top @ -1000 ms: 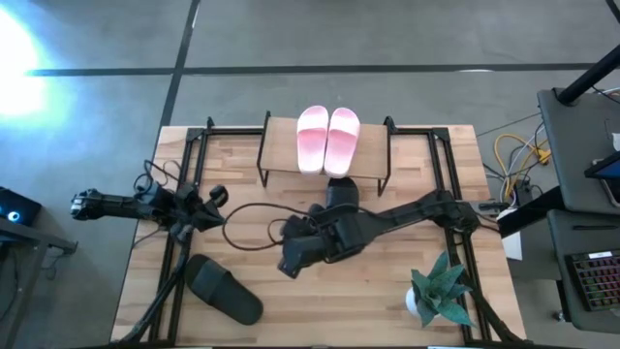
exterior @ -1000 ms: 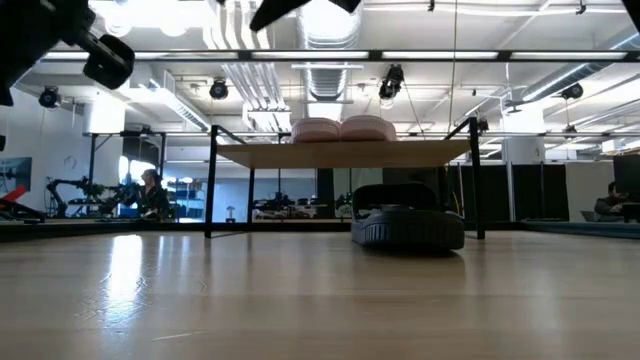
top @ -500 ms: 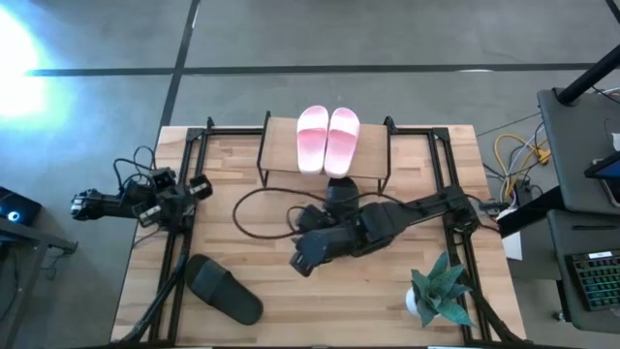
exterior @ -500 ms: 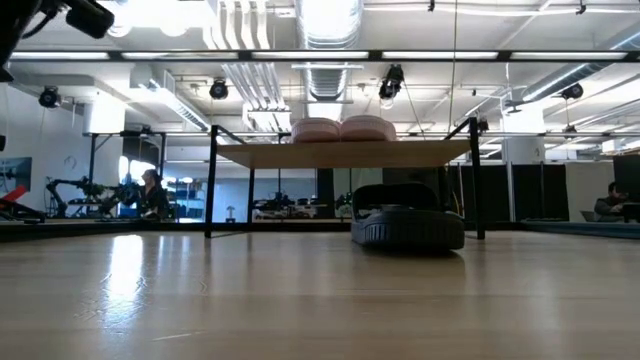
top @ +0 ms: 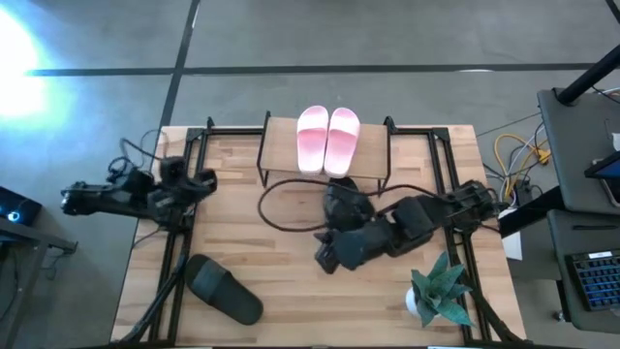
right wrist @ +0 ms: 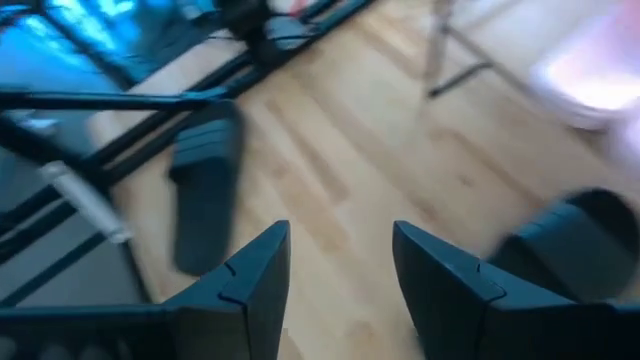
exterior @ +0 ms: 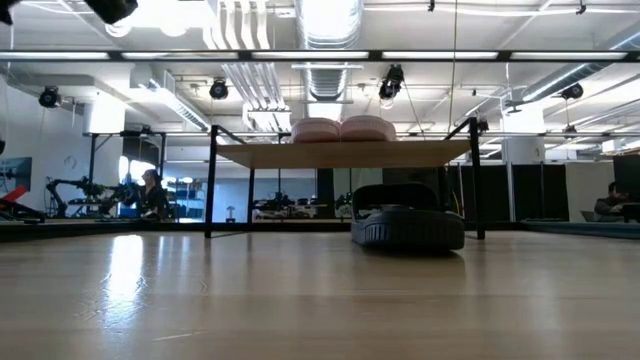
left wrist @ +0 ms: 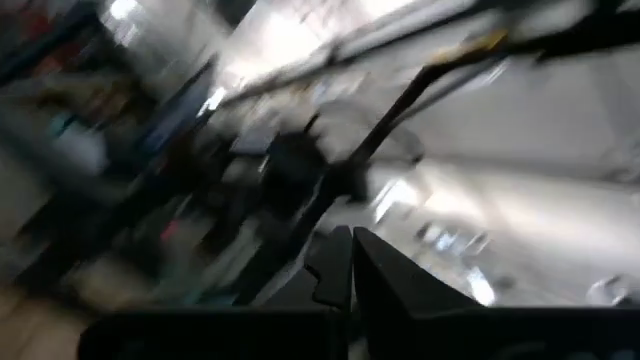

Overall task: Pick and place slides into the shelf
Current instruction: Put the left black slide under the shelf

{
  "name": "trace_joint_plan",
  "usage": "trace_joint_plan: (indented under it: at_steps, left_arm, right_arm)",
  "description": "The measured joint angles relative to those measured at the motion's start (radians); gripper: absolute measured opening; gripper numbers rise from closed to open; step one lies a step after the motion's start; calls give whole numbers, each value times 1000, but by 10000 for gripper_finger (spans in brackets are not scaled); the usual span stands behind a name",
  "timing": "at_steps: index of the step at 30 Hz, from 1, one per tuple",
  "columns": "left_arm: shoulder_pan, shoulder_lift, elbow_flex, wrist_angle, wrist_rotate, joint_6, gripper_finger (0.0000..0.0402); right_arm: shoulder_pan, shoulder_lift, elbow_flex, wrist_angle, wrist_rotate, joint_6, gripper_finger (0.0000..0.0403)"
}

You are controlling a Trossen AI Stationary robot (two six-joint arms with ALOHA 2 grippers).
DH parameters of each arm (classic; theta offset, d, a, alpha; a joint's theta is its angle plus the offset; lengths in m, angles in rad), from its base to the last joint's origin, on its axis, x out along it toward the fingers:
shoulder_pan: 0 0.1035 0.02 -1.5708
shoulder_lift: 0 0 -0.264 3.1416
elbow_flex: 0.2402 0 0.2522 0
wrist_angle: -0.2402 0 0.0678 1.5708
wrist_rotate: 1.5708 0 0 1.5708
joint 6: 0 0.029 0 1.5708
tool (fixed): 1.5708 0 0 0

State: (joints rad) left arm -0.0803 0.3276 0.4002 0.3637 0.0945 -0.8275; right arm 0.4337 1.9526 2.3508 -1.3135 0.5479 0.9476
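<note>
Two pale pink slides point(top: 327, 139) lie side by side on the shelf's plank top point(top: 281, 145), also seen in the low view as pink slides point(exterior: 340, 128). One black slide point(exterior: 408, 215) rests sole-down on the table under the shelf's near edge. The other black slide point(top: 225, 289) lies near the table's near left corner. My right gripper point(top: 325, 260) hovers open over the table's middle, near side of the shelf; its wrist view shows open fingers point(right wrist: 340, 265) and both black slides point(right wrist: 205, 195). My left gripper point(top: 199, 179) is raised at the table's left, shut and holding nothing.
A potted plant point(top: 438, 291) stands near the table's near right corner. A dark cable point(top: 291, 204) loops over the table in front of the shelf. Black frame rails point(top: 174, 262) run along both sides. Bare wood lies between the arms.
My right gripper has risen, still over the table's middle, staying open. My left arm has pulled back toward the left edge and risen, nearly leaving the low view. The slides have kept still.
</note>
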Motion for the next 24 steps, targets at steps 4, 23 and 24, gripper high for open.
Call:
trace_joint_plan:
  at_steps: [4,23,24]
  left_arm:
    - [-1,92,200,-502,-13,55,0]
    - [-238,492,503,-1096,-82,-154,0]
    - [-267,515,501,-1072,-102,-163,0]
  right_arm:
    - [45,-18,0,-168,114,161,169]
    - [105,-14,-77,145,-115,-25,159]
    - [113,-14,-77,236,-138,-110,158]
